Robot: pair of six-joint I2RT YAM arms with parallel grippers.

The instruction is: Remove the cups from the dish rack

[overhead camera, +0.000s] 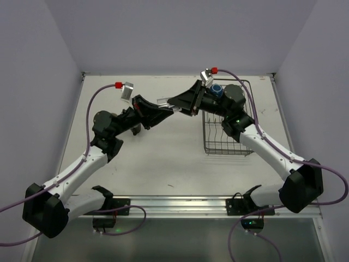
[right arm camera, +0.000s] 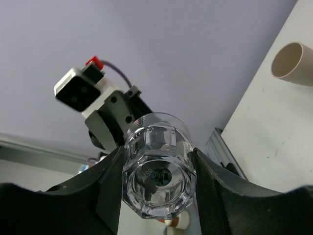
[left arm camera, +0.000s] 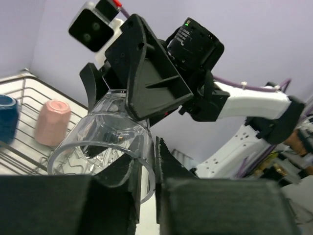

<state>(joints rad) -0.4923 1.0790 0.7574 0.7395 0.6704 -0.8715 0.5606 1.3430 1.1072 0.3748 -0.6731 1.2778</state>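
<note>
Tabletop white. Dish rack at right, blue mug and pink cup inside. Right hand clamps clear glass by sides, mid-air left of rack. Left hand pinches glass rim. Cream-beige mug on tabletop.

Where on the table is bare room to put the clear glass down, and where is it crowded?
The widest bare patch of table lies between the two arms, left of the dish rack. A narrower strip runs between the rack and the table's right edge. It is crowded at the dish rack on the right and by the mug on the left.
</note>
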